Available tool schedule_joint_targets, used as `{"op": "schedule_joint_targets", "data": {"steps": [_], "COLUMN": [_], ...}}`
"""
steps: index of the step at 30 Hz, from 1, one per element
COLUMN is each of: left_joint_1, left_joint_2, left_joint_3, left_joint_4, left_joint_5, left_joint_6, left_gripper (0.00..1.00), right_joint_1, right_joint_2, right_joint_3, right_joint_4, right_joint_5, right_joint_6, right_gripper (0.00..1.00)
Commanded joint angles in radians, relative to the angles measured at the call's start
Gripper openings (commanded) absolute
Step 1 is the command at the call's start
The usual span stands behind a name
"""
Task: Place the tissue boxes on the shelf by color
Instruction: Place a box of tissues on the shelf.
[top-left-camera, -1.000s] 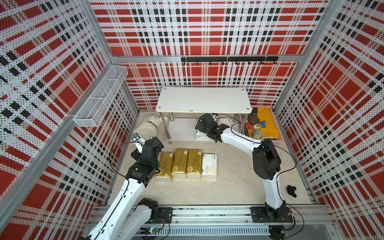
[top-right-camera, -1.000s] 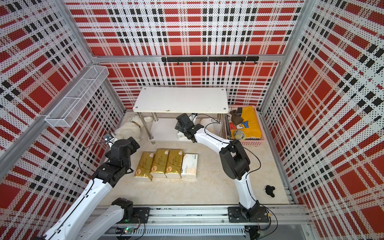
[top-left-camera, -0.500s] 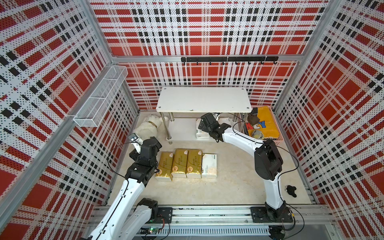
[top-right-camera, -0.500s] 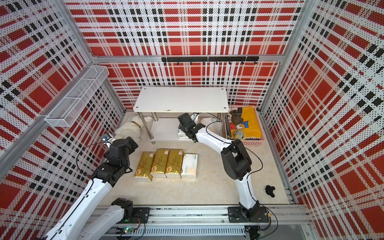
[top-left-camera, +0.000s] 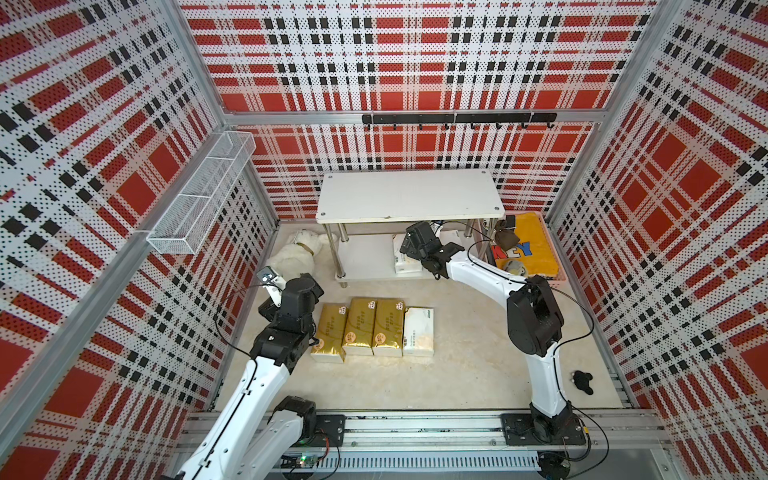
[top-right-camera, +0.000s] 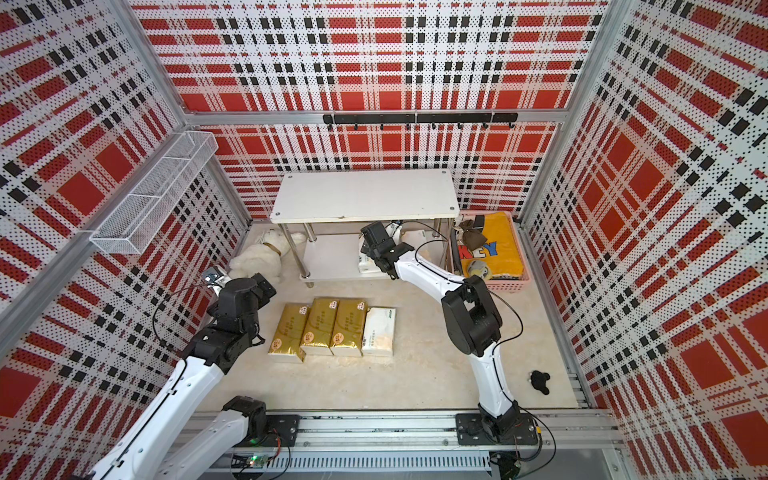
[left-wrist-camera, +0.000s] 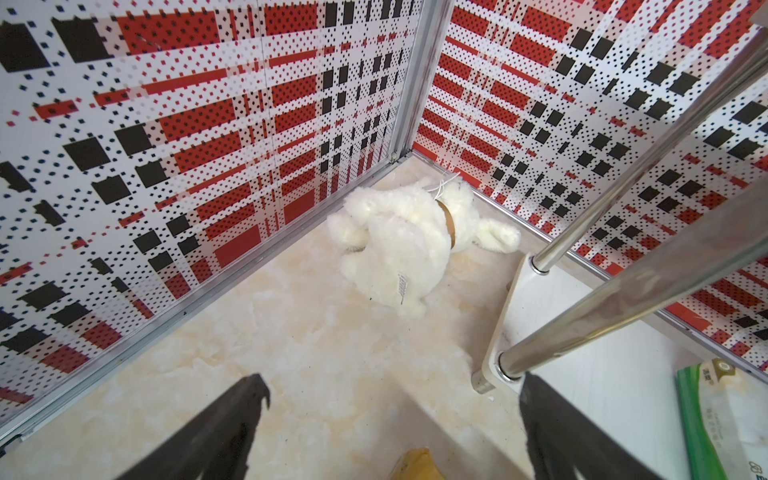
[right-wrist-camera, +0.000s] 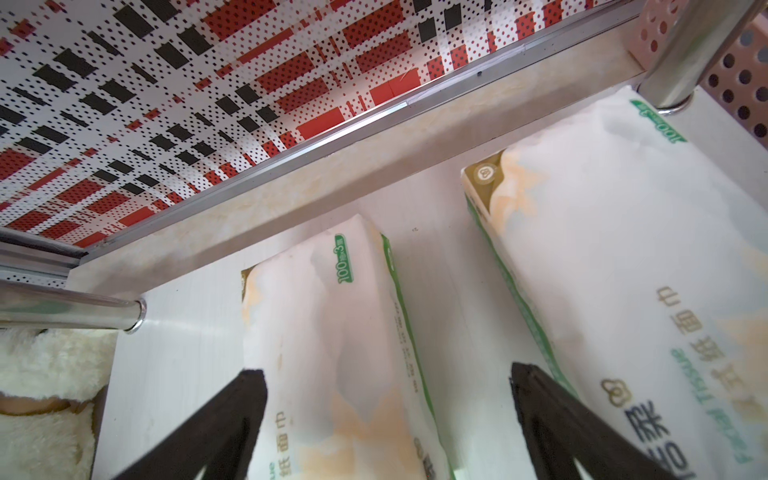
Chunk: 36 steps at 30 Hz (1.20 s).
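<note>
In the last second the right gripper (right-wrist-camera: 386, 376) has eased slightly sideways at the shelf's (top-left-camera: 409, 195) lower board (right-wrist-camera: 174, 353), jaws wide, straddling a white tissue pack (right-wrist-camera: 332, 332) beside a second shelved pack (right-wrist-camera: 623, 249), seemingly without touching. Two whites look shelved; three gold packs (top-left-camera: 359, 326) and one loose white pack (top-left-camera: 419, 330) wait on the floor (top-left-camera: 457, 374) by the open, empty left gripper (left-wrist-camera: 390, 382).

Both top views looked steeply down from high, sharing the whole scene. Left wrist camera peered low toward the plush toy (left-wrist-camera: 399, 249); right wrist camera sat close over the shelf (right-wrist-camera: 178, 353).
</note>
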<state>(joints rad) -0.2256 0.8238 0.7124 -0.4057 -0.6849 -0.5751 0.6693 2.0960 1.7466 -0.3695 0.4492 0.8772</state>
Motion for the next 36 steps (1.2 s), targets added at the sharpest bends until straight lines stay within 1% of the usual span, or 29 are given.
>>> {"op": "schedule_joint_targets", "data": {"steps": [1, 11, 12, 17, 21, 26, 32, 36], "left_joint_1": [0.004, -0.012, -0.045, -0.062, -0.093, -0.158, -0.247, -0.268], "left_joint_2": [-0.011, -0.008, -0.007, -0.005, 0.012, 0.049, 0.088, 0.114], "left_joint_3": [-0.012, -0.010, -0.011, -0.009, 0.003, 0.029, 0.057, 0.060], "left_joint_4": [0.015, 0.015, 0.015, 0.015, 0.004, -0.024, -0.048, -0.049], "left_joint_5": [0.005, -0.004, -0.007, -0.016, -0.037, -0.072, -0.110, -0.116], "left_joint_6": [0.010, 0.003, 0.000, 0.000, 0.000, -0.009, -0.031, -0.037], "left_gripper": [1.00, 1.00, 1.00, 1.00, 1.00, 1.00, 1.00, 1.00], "right_joint_1": [0.031, 0.052, 0.052, 0.059, 0.077, 0.107, 0.158, 0.195], "right_joint_2": [-0.053, -0.162, -0.171, -0.216, -0.262, -0.342, -0.468, -0.530], "right_joint_3": [-0.054, -0.178, -0.189, -0.231, -0.275, -0.359, -0.472, -0.555], "right_joint_4": [0.038, 0.063, 0.069, 0.076, 0.064, 0.009, -0.110, -0.207], "right_joint_5": [0.013, 0.048, 0.046, 0.019, -0.033, -0.030, -0.004, -0.020], "right_joint_6": [-0.011, -0.009, -0.009, -0.023, -0.070, -0.103, -0.080, -0.064], "right_gripper": [1.00, 1.00, 1.00, 1.00, 1.00, 1.00, 1.00, 1.00]}}
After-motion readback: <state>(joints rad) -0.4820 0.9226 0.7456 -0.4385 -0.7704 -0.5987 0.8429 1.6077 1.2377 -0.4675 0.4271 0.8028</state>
